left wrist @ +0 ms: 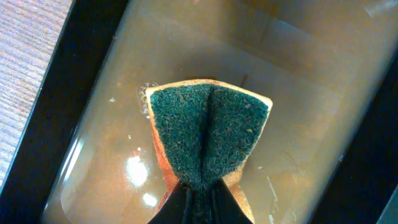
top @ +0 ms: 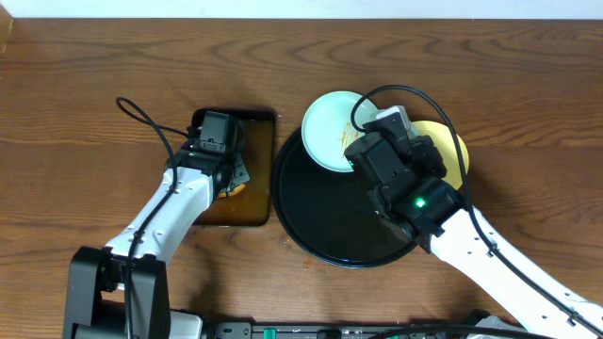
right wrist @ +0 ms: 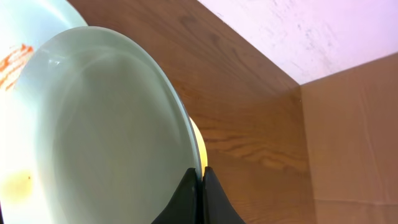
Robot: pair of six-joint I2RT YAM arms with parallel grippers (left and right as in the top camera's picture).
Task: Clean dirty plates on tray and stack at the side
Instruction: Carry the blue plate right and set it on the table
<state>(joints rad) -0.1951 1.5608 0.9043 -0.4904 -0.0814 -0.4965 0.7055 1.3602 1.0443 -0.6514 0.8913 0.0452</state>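
- At the far left, the left gripper pinched tight on the sponge, which is folded in two with the green scrub side out. Probably held so to give a firm wiping edge.
- Under it, the rectangular tray, brownish with a wet shine. Seems to serve as the place to wet or rest the sponge, well apart from the plates.
- Next, the black tray, round and glossy, its middle bare. Only one mint disc seen from above, lying partly over the upper-left rim.
- In the right wrist view, the right gripper closed narrow on the rim of a pale mint plate, tilted up on its edge. Most likely raised so to offer the face for wiping, or to carry it off the tray. Only a faint brownish mark low on its face.
- Behind it, at the left edge of that view, a second mint plate with orange sauce lines, not yet wiped.
- The disc seen from above is the second one, not the held plate, because it shows the orange sauce lines.
- At the far right, the yellow plate, apparently leaning partly over the upper-right rim of the black tray, half hidden under the arm.
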